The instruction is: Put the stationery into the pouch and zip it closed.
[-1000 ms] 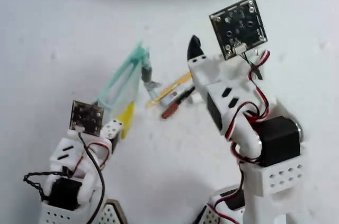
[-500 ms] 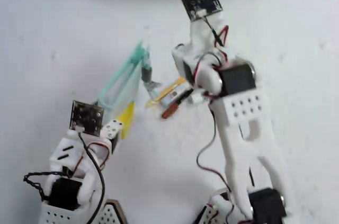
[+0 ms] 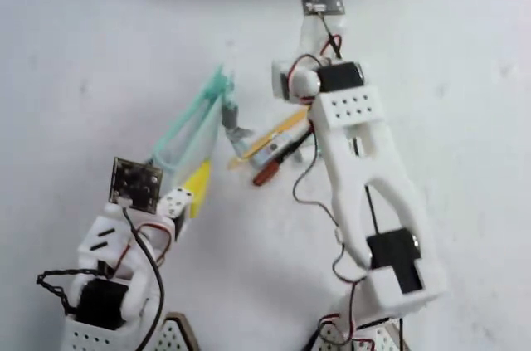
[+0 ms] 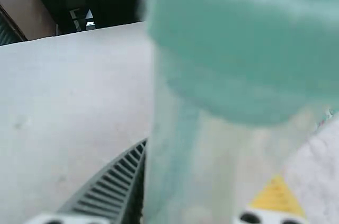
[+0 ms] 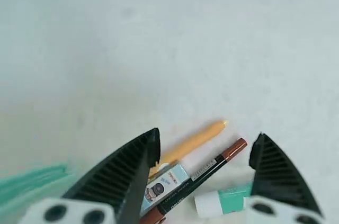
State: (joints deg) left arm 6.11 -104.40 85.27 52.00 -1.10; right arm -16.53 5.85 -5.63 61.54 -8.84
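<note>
A see-through teal pouch (image 3: 189, 129) lies left of centre on the white table, and its teal edge (image 4: 238, 49) looms close in the left wrist view. My left gripper (image 3: 196, 182), with one yellow finger (image 4: 275, 198), is shut on the pouch's near corner. The stationery lies in a small heap right of the pouch: a yellow pencil (image 5: 193, 140), a brown pen (image 5: 212, 163), a small printed eraser (image 5: 162, 184) and a teal-and-white piece (image 5: 222, 202). My right gripper (image 5: 206, 137) hangs open just above this heap, holding nothing. The right arm (image 3: 353, 143) stretches over it.
A small grey clip (image 3: 234, 125) lies between the pouch and the yellow pencil (image 3: 280, 127). Bare white table (image 3: 99, 52) spreads to the left, the far side and the right. Both arm bases stand at the near edge.
The right arm has stretched forward and dropped over the stationery, its wrist camera swinging to the far side. The left arm and the pouch have stayed put.
</note>
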